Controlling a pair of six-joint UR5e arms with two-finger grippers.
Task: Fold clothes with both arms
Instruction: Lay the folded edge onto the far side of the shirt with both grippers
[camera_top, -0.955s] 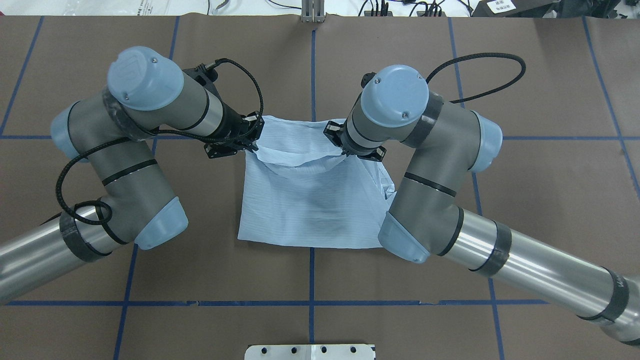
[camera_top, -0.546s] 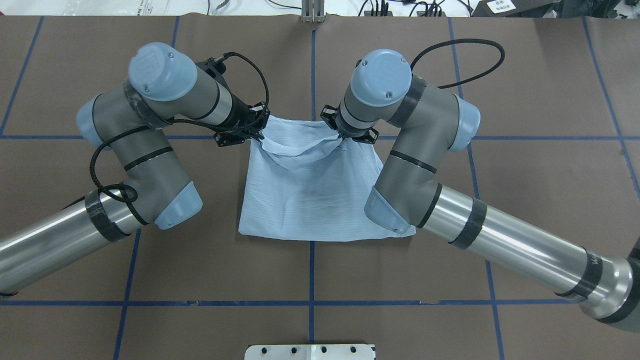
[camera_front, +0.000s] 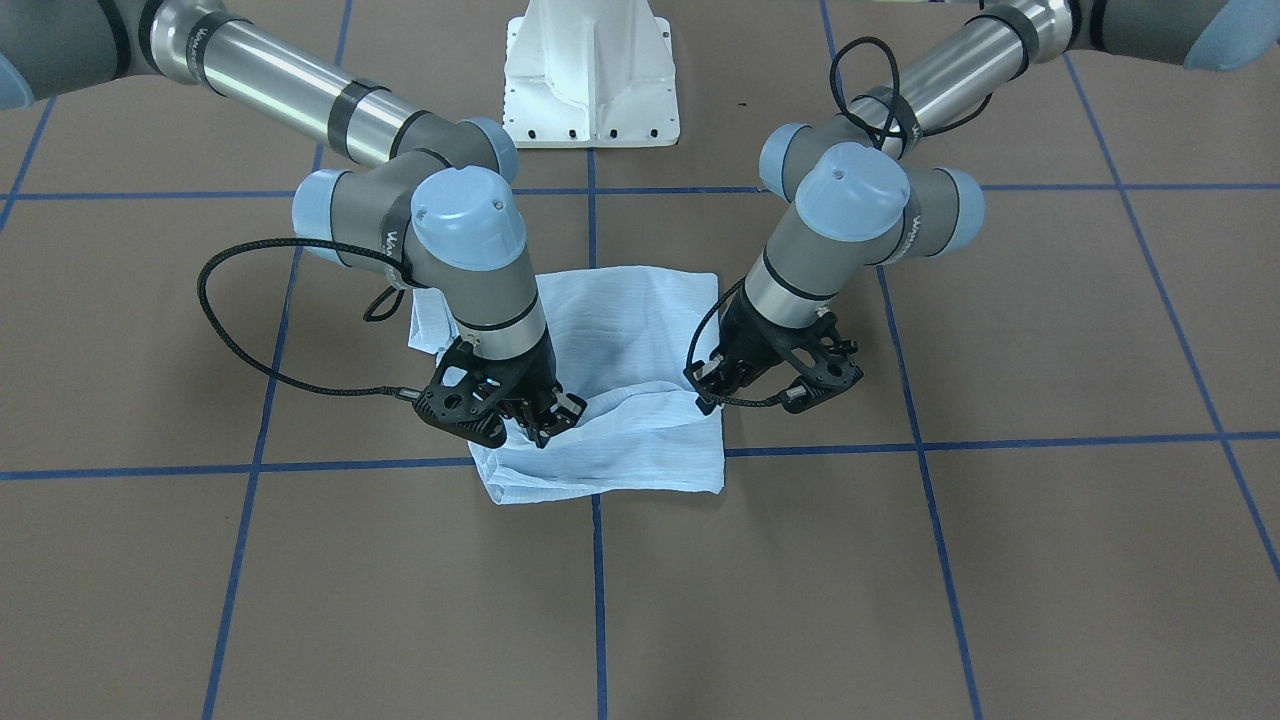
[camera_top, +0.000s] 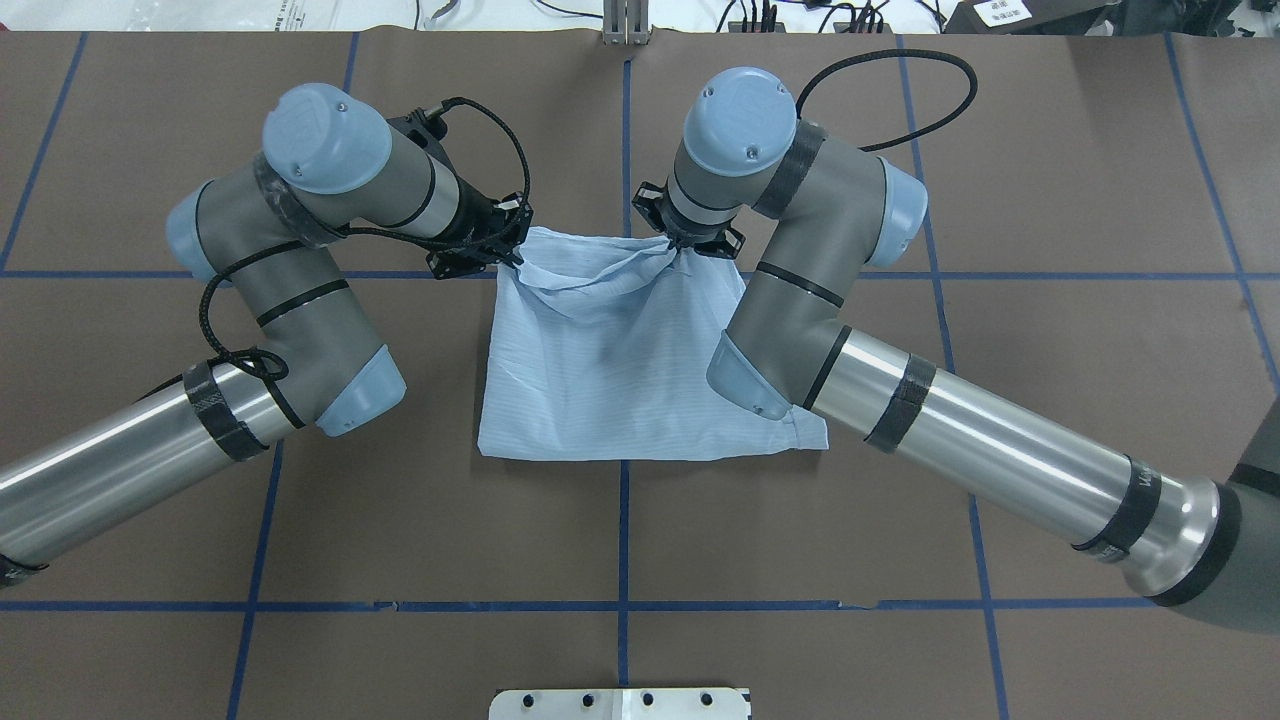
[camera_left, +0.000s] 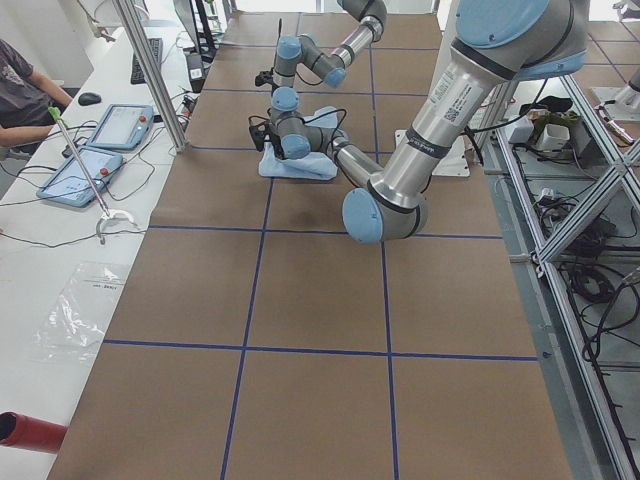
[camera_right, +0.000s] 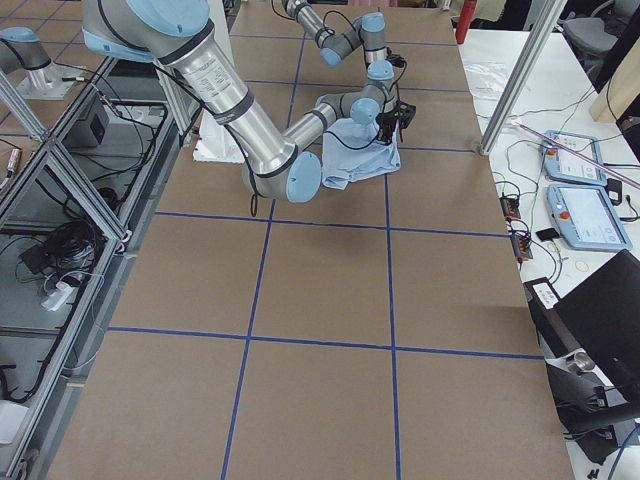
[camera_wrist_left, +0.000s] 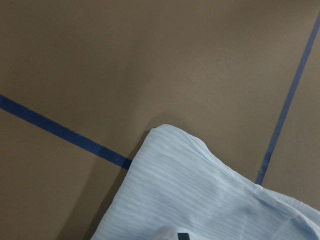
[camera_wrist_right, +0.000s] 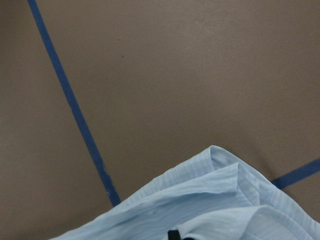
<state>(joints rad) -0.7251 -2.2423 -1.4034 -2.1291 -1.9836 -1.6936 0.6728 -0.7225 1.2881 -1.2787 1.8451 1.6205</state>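
The pale-blue striped shirt (camera_top: 620, 380) lies folded at the table's middle, and it also shows in the front view (camera_front: 625, 330). My left gripper (camera_top: 512, 262) is shut on the shirt's upper layer at its far left corner. My right gripper (camera_top: 688, 250) is shut on the same layer at the far right. Both hold that layer just above the table, and it sags between them. In the front view the left gripper (camera_front: 712, 398) is on the right and the right gripper (camera_front: 545, 428) on the left. Both wrist views show a cloth corner (camera_wrist_left: 200, 200) (camera_wrist_right: 210, 200) over brown table.
The brown table (camera_top: 1050, 350) carries a grid of blue tape lines (camera_top: 624, 540). The white pedestal base (camera_front: 590, 80) stands at the robot's side. Tablets (camera_left: 100, 140) and a seated person (camera_left: 25, 90) are on a side bench beyond the far edge.
Both grippers have moved away from the robot toward the table's far side, carrying the shirt's held layer. The near fold edge has shifted farther from the robot, and the folded shirt looks shorter.
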